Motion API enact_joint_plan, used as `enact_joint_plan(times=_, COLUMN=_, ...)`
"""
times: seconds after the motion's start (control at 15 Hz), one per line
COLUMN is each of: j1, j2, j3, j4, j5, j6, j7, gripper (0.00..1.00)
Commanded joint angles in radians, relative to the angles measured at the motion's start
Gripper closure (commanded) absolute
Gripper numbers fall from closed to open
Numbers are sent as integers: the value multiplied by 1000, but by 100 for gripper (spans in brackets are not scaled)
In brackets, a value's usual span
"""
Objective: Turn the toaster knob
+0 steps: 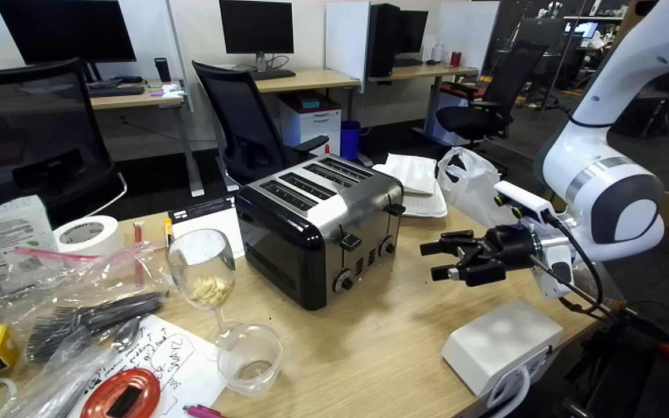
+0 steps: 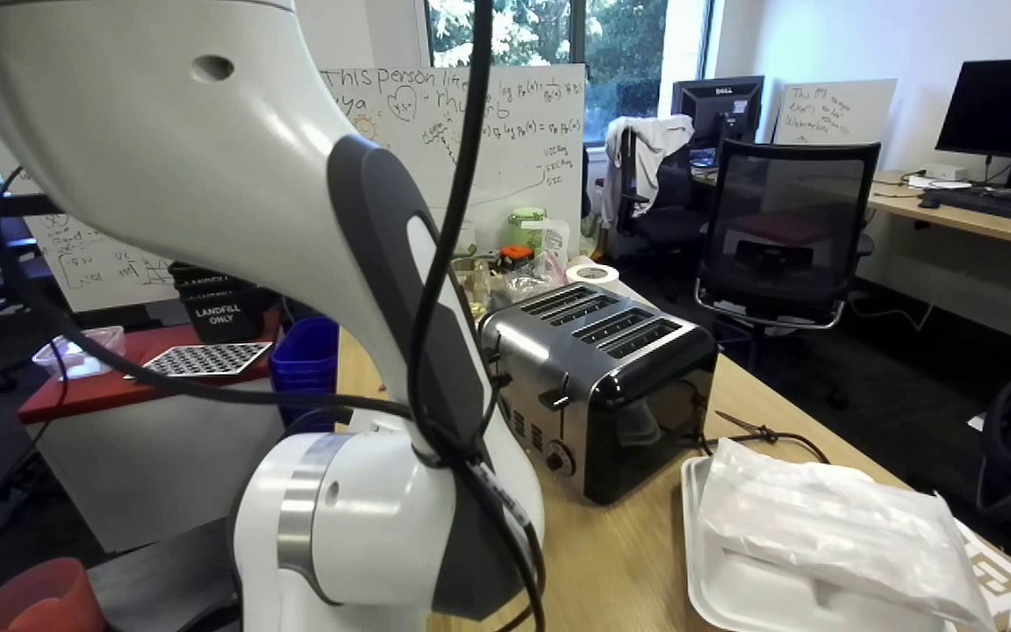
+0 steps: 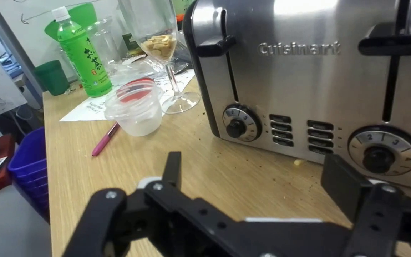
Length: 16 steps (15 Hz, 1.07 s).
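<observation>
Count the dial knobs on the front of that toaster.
2: in the wrist view, the left knob is below the left lever, the right knob below the right lever.

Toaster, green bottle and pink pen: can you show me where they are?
Toaster [image 3: 307, 84], wrist view: on its silver front panel.
Green bottle [image 3: 83, 57], wrist view: on its label.
Pink pen [image 3: 103, 141], wrist view: on its long body.

On the left, a wine glass (pale pieces inside) stands just beyond a clear tub; far right, a plastic bag.
</observation>
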Motion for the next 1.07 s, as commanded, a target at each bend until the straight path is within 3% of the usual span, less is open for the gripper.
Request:
enact_joint_plan(times=0.0, j1=-10, j2=-12, j3=9, j4=0, j5=-4, j6=23, j7=14, gripper=0)
enact_joint_plan(times=0.53, j1=-11, j2=-13, j3=9, j4=0, j5=-6, j6=26, j7=20, gripper=0)
enact_joint_plan(times=1.0, j1=16, j2=-53, j3=59, j4=-32, j5=306, j6=122, j7=-35, gripper=0)
